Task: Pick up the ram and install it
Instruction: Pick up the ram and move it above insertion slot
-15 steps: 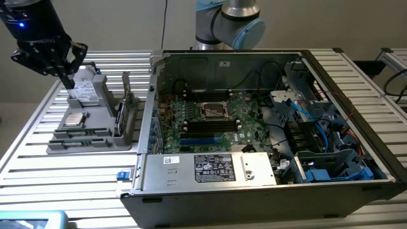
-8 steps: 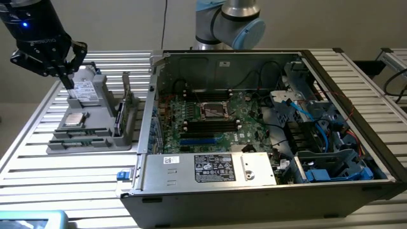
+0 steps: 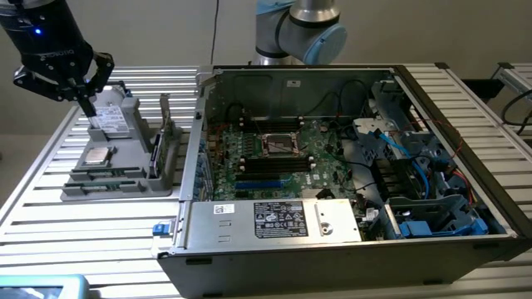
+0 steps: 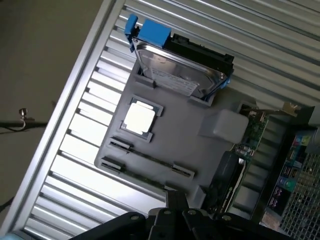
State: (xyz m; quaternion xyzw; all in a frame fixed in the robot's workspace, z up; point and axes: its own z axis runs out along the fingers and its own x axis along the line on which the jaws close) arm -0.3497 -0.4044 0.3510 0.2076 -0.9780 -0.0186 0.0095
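Step in hand: approach for the pick; ram not yet held.

- Gripper [image 3: 86, 104] hangs over the far end of the grey parts fixture [image 3: 158, 182], at the exterior view's left, just by the hard drive [image 3: 112, 118]. Fingers pressed together, nothing between them.
- Ram [image 3: 106, 172]: looks to stand on edge in the slot holders at the fixture's near end, nearer than the CPU [image 3: 97, 156]. Only a thin strip shows, so exact seat unclear. Wrist view gives the same thin line [image 4: 150, 160] between two clip blocks.
- Expansion card [image 3: 164, 115] stands upright on the fixture's right side, close to the ram rows.
- Target: black slots [image 3: 275, 164] on the motherboard [image 3: 316, 149], inside the open PC case [image 3: 332, 261], well to the right.

Judgement, doing it well:
- Gripper is over the wrong end; needs to be above the near rows, w/ fingers wide before any descent.
- Pinch across the board's flat faces, mid-length, so the stick hangs level.
- Come down straight; a skewed approach could hit the clip blocks or the card.
- Lift vertically, no twist; a thin board flexes easily.
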